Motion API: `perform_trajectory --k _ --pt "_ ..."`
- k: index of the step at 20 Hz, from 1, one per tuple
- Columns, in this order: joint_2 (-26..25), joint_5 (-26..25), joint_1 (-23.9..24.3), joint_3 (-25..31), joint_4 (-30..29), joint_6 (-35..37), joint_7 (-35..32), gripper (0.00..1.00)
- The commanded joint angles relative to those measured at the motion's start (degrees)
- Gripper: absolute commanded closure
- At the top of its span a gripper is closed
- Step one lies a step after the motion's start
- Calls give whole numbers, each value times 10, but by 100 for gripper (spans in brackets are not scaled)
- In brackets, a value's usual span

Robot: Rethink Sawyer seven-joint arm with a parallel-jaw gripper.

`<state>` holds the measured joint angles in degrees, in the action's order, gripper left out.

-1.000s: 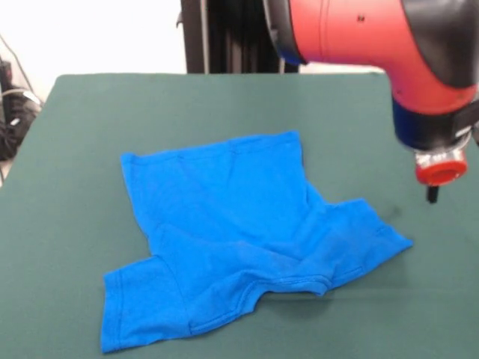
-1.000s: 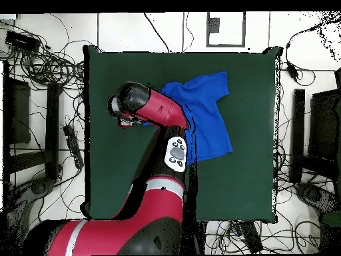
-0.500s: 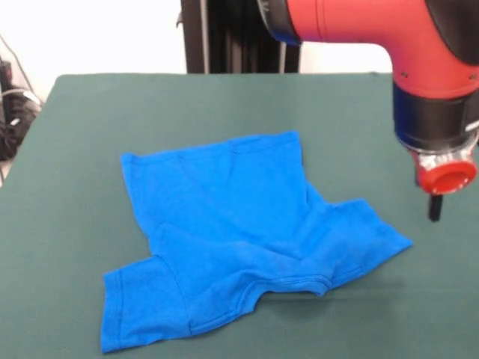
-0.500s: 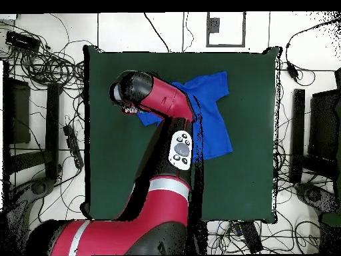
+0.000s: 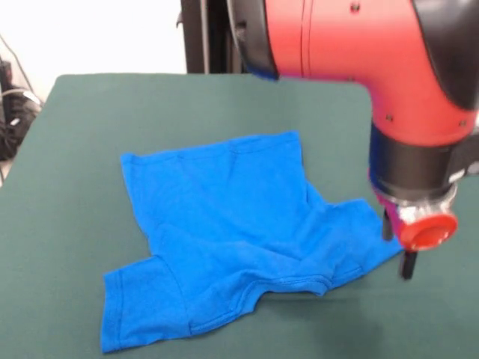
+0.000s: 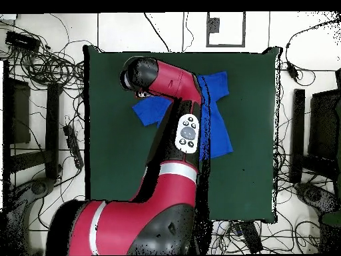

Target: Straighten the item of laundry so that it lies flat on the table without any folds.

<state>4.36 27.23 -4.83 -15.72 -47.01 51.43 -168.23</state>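
At about four o'clock in the front view, the red and black arm's gripper hangs right at the tip of one sleeve of the bright royal-blue cotton T-shirt, and two dark fingertips poke out below the orange end cap, one on each side of it, so they read as spread apart with nothing between them. That shirt lies near the middle of the dark green felt-covered table, body toward twelve o'clock, both short sleeves fanned out toward seven and four, and a clear ridge of bunched cloth runs across it near the collar at about five o'clock. From overhead the arm hides much of the shirt, with blue cloth showing on both sides of it near the table's twelve o'clock edge. My read is that the step in hand is taking hold of that sleeve tip. To do it well, I'd drop straight onto the hem so a single layer gets pinched, not the felt beneath. Then draw low and outward toward four o'clock, away from the ridge, so the fold pulls open instead of dragging the whole shirt along. The tips do not touch the cloth yet.
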Motion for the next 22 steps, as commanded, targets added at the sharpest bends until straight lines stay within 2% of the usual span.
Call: perform_trajectory --k 1,4,8,10,17,22 --pt "-91 -58 -18 56 95 49 73 0" --pt "-100 -74 -28 54 109 62 74 0" --pt "-116 -69 -43 77 117 64 51 0" --pt "-109 -58 -50 89 101 75 30 0" --pt "-33 -57 -56 91 10 140 35 0" --pt "-7 -66 -45 91 -4 172 53 0"
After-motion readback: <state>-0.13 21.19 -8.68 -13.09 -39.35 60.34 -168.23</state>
